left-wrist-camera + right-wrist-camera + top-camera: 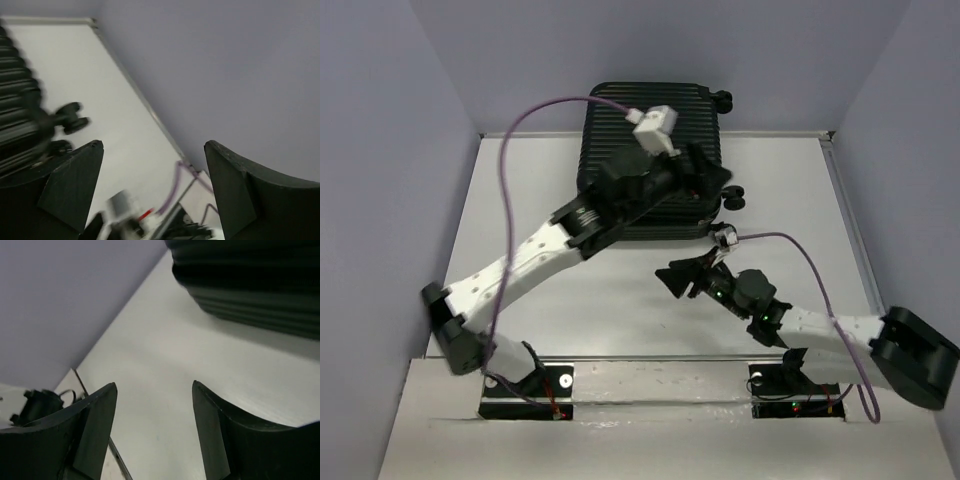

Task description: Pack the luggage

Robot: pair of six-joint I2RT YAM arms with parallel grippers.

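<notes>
- The black ribbed suitcase (pixel 620 125) lies flat and shut, shell up, at the far end of the bench (pixel 520 210).
- The left claw (pixel 712 180) hangs over the suitcase's right edge, spread wide and empty. It is probably placed to work that edge or the lid.
- The right claw (pixel 672 280) sits low just off the suitcase's near edge, also parted and empty, perhaps to steady the shell.
- A caster wheel (pixel 736 197) juts from the suitcase's right side beside the left claw. A purple cable (pixel 520 135) loops left of the suitcase. Either could snag.
</notes>
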